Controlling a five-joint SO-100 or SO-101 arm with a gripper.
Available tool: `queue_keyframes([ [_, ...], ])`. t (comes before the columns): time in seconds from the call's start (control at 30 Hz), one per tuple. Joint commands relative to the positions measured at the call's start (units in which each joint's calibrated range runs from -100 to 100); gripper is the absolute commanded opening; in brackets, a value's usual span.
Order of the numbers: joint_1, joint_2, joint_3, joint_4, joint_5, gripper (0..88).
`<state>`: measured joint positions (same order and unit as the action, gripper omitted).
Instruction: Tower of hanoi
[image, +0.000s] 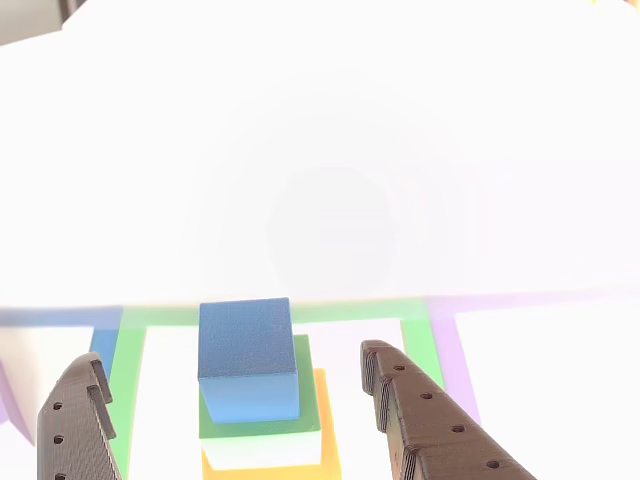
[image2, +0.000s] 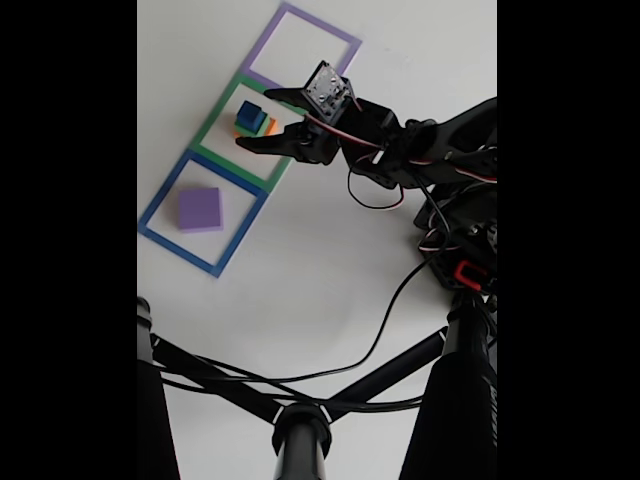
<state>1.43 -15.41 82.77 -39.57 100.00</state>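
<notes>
Two wide-spread gripper (image: 235, 370) fingers flanking, not touching, the blue cube (image: 247, 355).

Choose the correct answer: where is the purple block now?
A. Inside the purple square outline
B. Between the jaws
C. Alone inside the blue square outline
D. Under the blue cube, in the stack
C: in the fixed view the purple block sits by itself inside the blue square outline, apart from the stack in the green outline.

The arm (image2: 420, 150) reached out to the left in the fixed view, its gripper (image2: 250, 118) spread wide, fingers (image: 420, 420) apart.
</notes>
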Motion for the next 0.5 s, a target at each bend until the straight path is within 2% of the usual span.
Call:
queue_keyframes([
  [0.0,-0.8,2.7,-3.3,-3.8,0.0,25.6],
  [0.47,-1.7,8.4,-5.8,-7.5,0.0,16.4],
])
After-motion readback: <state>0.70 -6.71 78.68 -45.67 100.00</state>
